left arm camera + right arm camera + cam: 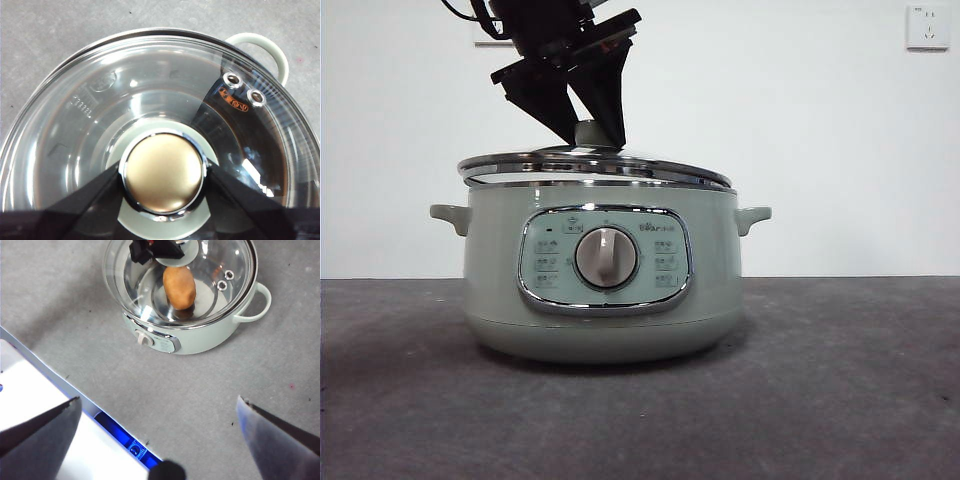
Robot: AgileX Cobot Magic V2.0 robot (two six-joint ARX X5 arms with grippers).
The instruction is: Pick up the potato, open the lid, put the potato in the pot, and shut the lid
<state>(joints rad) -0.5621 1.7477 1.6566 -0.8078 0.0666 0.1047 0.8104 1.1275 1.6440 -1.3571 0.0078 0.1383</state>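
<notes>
The sage-green pot (500,290) stands on the grey table with its dial facing the front view. The glass lid (520,163) lies on its rim, slightly tilted. My left gripper (592,135) comes down from above and is shut on the lid's knob (163,172), one black jaw on each side. Through the glass lid (235,260), the right wrist view shows the orange-brown potato (179,287) lying inside the pot (210,335). My right gripper (158,400) hangs high above the table, off to the pot's dial side, open and holding nothing.
A white wall with a socket (928,27) rises behind the table. A white base with a blue light (50,420) lies below the right gripper. One pot handle (270,47) sticks out beyond the lid's rim.
</notes>
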